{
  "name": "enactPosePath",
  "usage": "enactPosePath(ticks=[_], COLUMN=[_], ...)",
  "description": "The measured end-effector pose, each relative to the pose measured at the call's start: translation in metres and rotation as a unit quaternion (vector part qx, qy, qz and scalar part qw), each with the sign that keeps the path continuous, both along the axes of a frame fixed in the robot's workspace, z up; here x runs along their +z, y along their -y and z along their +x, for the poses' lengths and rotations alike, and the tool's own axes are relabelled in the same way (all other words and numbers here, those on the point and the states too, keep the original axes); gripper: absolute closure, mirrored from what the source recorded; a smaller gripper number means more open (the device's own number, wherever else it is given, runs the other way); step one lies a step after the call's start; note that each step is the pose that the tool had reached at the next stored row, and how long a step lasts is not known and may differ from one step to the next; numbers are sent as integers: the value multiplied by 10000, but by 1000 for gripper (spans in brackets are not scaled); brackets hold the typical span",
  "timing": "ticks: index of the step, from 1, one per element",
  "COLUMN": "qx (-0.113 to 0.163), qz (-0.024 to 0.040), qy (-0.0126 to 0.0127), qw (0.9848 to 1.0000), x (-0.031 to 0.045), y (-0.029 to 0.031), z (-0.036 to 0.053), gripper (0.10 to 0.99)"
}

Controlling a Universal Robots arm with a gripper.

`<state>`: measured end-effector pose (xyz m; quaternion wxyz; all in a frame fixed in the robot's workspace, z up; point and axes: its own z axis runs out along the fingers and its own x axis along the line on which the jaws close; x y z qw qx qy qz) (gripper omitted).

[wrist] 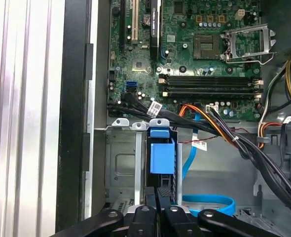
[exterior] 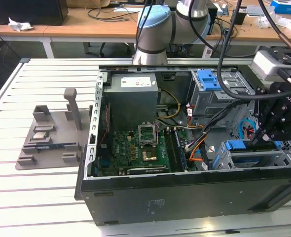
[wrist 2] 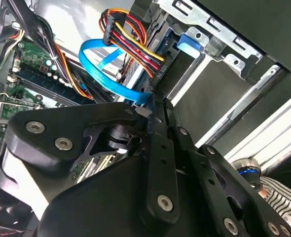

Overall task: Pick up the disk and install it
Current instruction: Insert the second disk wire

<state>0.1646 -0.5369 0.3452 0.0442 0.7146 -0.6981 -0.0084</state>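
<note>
now | one tool [wrist: 157, 197], fingers together above one disk [wrist: 162, 163] in one drive cage [wrist: 121, 168] | one motherboard [wrist: 195, 54]

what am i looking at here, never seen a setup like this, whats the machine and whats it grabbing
This is a robot arm working inside an open computer case that lies on a slatted table. The exterior view comes from a camera off the arm and takes in the whole scene; both wrist views come from cameras riding on the arm, looking past its black gripper. The gripper reaches down at the drive cage on the exterior view's right. In the first wrist view its fingertips are together on the edge of the disk, the part with blue rails standing in the cage. Beside it are the green motherboard and cable bundles. A grey parts tray sits on the table.
</note>
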Motion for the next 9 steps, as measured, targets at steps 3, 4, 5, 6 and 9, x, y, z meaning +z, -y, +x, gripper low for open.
enactPosePath(ticks=[3,4,5,6,9], qx=[-1,0,0,0,0], qz=[-10,-11,-12,-11,-11], qy=[0,0,0,0,-23], qw=[10000,10000,10000,10000,10000], x=[7,30,49,58,53], y=[0,0,1,1,12], z=[4,5,5,5,24], gripper=[925,925,925,925,925])
